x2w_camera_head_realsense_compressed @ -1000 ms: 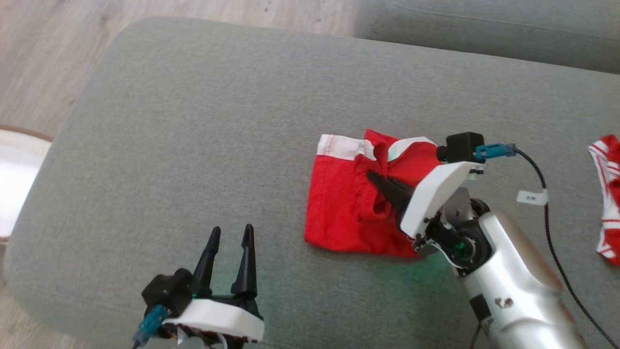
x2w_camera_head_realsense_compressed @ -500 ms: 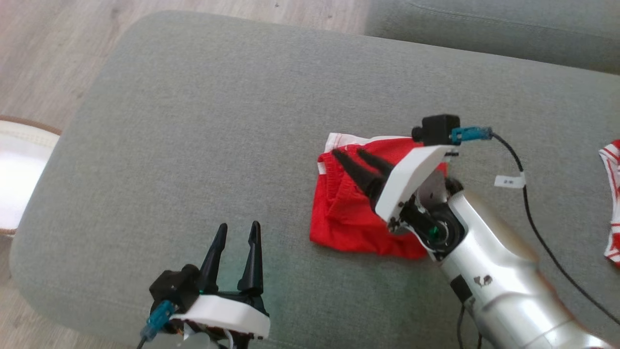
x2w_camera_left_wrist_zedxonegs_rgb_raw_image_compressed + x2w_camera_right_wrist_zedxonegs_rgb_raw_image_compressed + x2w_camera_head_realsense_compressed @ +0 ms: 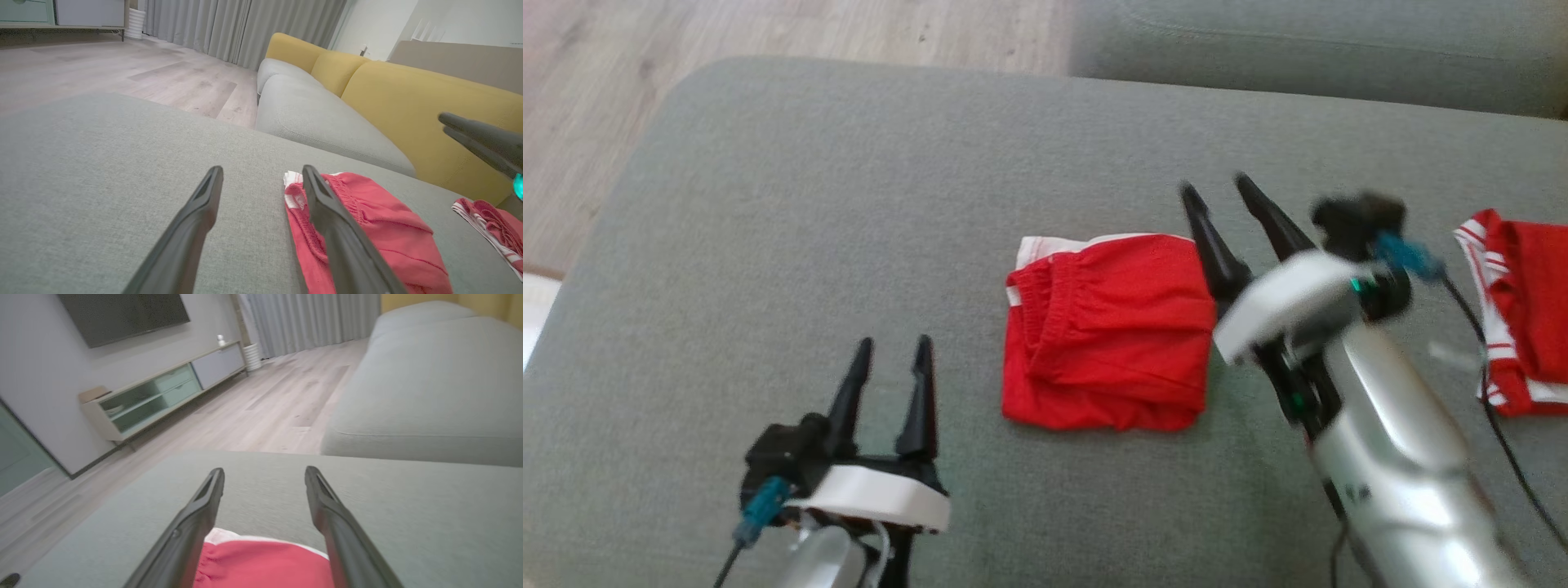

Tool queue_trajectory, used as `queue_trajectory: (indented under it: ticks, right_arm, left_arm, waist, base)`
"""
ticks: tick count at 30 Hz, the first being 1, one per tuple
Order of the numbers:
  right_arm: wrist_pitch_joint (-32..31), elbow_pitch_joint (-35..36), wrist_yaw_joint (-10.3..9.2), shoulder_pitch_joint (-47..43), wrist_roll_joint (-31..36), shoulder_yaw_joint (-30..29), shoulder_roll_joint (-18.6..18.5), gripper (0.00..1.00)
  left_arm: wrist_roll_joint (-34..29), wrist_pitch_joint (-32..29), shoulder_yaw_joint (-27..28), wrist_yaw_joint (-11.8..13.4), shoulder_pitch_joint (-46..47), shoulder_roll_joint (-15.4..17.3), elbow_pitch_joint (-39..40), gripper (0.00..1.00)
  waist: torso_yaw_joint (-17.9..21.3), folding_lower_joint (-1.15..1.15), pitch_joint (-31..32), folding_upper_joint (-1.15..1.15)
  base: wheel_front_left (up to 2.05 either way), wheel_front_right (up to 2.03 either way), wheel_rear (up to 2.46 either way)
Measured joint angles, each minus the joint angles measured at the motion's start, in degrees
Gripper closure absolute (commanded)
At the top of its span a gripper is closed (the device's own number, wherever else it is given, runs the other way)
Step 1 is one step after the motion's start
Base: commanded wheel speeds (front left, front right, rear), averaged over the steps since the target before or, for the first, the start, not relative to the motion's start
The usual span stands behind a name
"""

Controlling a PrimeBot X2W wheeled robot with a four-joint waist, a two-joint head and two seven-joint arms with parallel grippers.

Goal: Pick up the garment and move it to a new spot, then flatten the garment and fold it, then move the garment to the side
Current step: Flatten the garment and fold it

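Note:
The red garment (image 3: 1107,331) with a white waistband lies folded in a compact square on the grey cushion (image 3: 849,204). My right gripper (image 3: 1215,186) hovers open and empty just off the garment's right edge, fingers pointing away from me. My left gripper (image 3: 892,347) stands open and empty over bare cushion, left of the garment and nearer to me. In the left wrist view the garment (image 3: 367,228) lies right of my open left gripper (image 3: 262,171). In the right wrist view the garment (image 3: 261,567) sits low between the fingers of my right gripper (image 3: 264,472), below them.
A second red and white striped cloth (image 3: 1515,310) lies at the cushion's right edge. Another grey cushion (image 3: 1298,49) lies beyond a gap. Wooden floor (image 3: 596,106) borders the cushion's left side. A yellow sofa back (image 3: 408,102) rises behind.
My right gripper, shut on the garment's upper layer a second ago, has opened, let it go and swung up and right. The garment now lies folded over. The camera has shifted.

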State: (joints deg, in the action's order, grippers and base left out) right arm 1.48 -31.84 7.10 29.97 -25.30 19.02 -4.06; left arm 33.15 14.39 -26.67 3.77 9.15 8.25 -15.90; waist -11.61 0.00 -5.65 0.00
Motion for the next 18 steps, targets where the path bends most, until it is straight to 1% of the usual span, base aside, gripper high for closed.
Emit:
queue_trajectory:
  ticks: [2,5,6,8,11,14,18]
  right_arm:
    - [1.58,1.49,0.0,-3.81,2.61,-2.79,0.01,0.0]
    - [3.55,4.57,0.0,-9.69,6.45,-6.64,0.08,0.0]
    - [3.55,4.57,0.0,-9.69,6.45,-6.64,0.08,0.0]
    - [4.7,7.09,0.0,-13.26,8.29,-8.44,0.16,0.0]
    - [6.46,10.42,0.0,-17.64,9.8,-9.14,0.4,0.0]
    - [7.16,12.38,0.0,-21.52,10.0,-9.42,0.81,0.0]
    - [8.56,14.18,0.0,-26.25,10.38,-11.29,1.07,0.0]
  left_arm:
    - [-0.49,0.0,0.7,0.64,-0.03,0.68,0.01,0.0]
    - [-0.52,0.0,1.02,0.91,-0.31,1.32,0.1,0.0]
    - [-0.52,0.0,1.02,0.91,-0.31,1.32,0.1,0.0]
    - [-0.55,0.05,1.35,1.35,-1.01,1.51,0.55,0.0]
    - [-0.86,0.05,2.41,1.59,-3.24,1.76,1.09,0.0]
    - [-0.86,0.05,2.6,1.59,-5.71,2.12,1.0,0.0]
    - [-0.86,0.05,2.59,1.54,-7.77,2.59,0.74,0.0]
  waist:
    - [0.68,0.0,0.51,0.0]
    - [1.44,0.0,1.43,0.0]
    - [1.44,0.0,1.43,0.0]
    - [1.85,0.0,2.02,0.0]
    - [2.3,-0.01,2.89,0.0]
    - [2.55,-0.01,3.84,0.0]
    - [2.62,-0.01,5.0,0.0]
  base:
    - [0.0,0.0,0.0]
    - [0.0,0.0,0.0]
    - [0.0,0.0,0.0]
    - [0.0,0.0,0.0]
    - [0.0,0.0,0.0]
    - [0.0,0.0,0.0]
    - [0.0,0.0,0.0]
